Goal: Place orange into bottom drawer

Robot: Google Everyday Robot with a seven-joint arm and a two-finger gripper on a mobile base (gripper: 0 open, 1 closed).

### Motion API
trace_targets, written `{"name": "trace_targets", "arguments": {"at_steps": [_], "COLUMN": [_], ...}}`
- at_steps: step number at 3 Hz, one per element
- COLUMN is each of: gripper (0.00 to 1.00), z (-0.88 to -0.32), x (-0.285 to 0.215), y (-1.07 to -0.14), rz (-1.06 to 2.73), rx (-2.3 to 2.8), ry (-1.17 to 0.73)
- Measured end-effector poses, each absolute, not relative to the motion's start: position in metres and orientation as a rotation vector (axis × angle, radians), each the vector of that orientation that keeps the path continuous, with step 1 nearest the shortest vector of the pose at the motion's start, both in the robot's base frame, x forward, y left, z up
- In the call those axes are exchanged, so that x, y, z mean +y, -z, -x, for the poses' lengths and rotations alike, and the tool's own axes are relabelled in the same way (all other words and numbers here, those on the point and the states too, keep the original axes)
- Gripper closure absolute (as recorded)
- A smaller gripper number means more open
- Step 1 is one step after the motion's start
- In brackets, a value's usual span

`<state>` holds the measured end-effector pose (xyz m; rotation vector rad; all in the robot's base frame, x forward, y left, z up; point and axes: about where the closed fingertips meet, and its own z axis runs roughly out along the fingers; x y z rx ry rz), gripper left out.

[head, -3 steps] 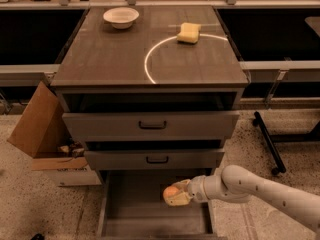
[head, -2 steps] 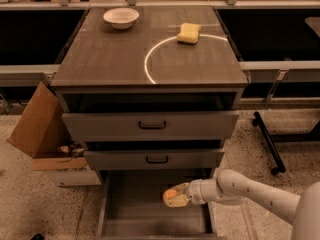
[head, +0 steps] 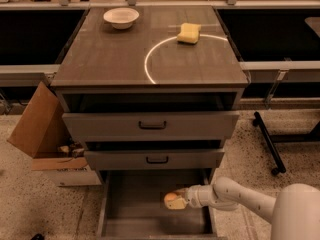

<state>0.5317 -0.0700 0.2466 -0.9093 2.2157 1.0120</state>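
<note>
The orange (head: 171,198) is a small round fruit in my gripper (head: 176,200) over the floor of the bottom drawer (head: 130,204). That drawer is pulled out, a deep grey tray below the two upper drawers. My white arm (head: 235,196) reaches in from the lower right, and the gripper sits at the right side of the drawer, low inside it. The fingers are opening around the orange, which sits close to the drawer floor; I cannot tell if it touches.
The two upper drawers (head: 152,125) (head: 156,159) stick out slightly above. A white bowl (head: 121,17) and a yellow sponge (head: 189,33) lie on the cabinet top. An open cardboard box (head: 42,129) stands at the left. A black wheeled leg (head: 267,141) is at the right.
The gripper with the orange has sunk a little lower into the bottom drawer and shifted slightly. The arm now fills more of the lower right corner.
</note>
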Motion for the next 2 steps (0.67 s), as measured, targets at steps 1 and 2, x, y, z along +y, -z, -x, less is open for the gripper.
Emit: {"name": "trace_targets", "arguments": {"at_steps": [1,2], "gripper": [0.50,0.27], "z": [-0.537,-0.540], "x": [-0.071,-0.070], "y": [-0.216,-0.204], "rz": [0.894,0.896], "rx": [2.257,2.275], "ry": [-0.986,-0.979]}}
